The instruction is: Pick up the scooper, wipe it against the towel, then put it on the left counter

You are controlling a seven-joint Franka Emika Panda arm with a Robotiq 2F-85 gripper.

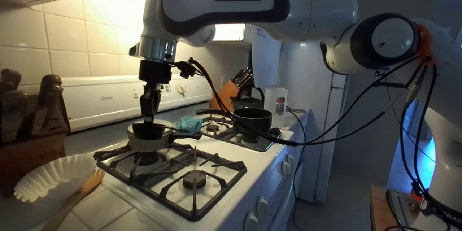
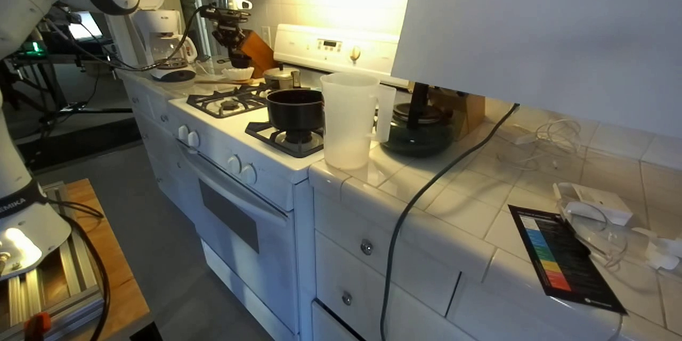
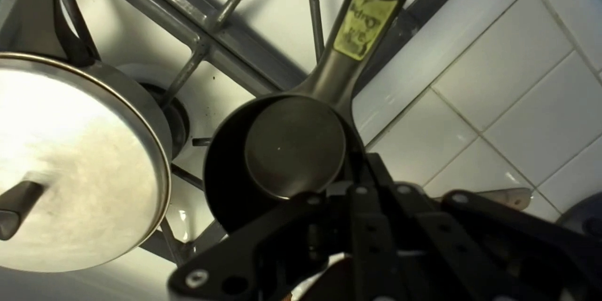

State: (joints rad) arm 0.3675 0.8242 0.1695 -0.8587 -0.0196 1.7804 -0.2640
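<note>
The scooper is a deep black cup with a long handle that carries a yellow label. In the wrist view the scooper (image 3: 295, 146) hangs below my gripper (image 3: 369, 164), which is shut on its rim. In the exterior views the scooper (image 1: 149, 131) (image 2: 241, 59) is held up under the gripper (image 1: 147, 119) (image 2: 233, 47), close to the stove's left edge. The towel, a crumpled teal cloth (image 1: 190, 125), lies at the back of the stove between the burners. The left counter (image 1: 104, 207) is white tile; it also shows in the wrist view (image 3: 498, 99).
A lidded light pot (image 3: 80, 164) stands on the back-left burner. A black pot (image 1: 254, 121) is on the far burner. On the left counter are a paper coffee filter (image 1: 54, 178), a wooden utensil (image 1: 81, 191) and a knife block (image 1: 29, 162). A plastic pitcher (image 2: 349, 122) stands right of the stove.
</note>
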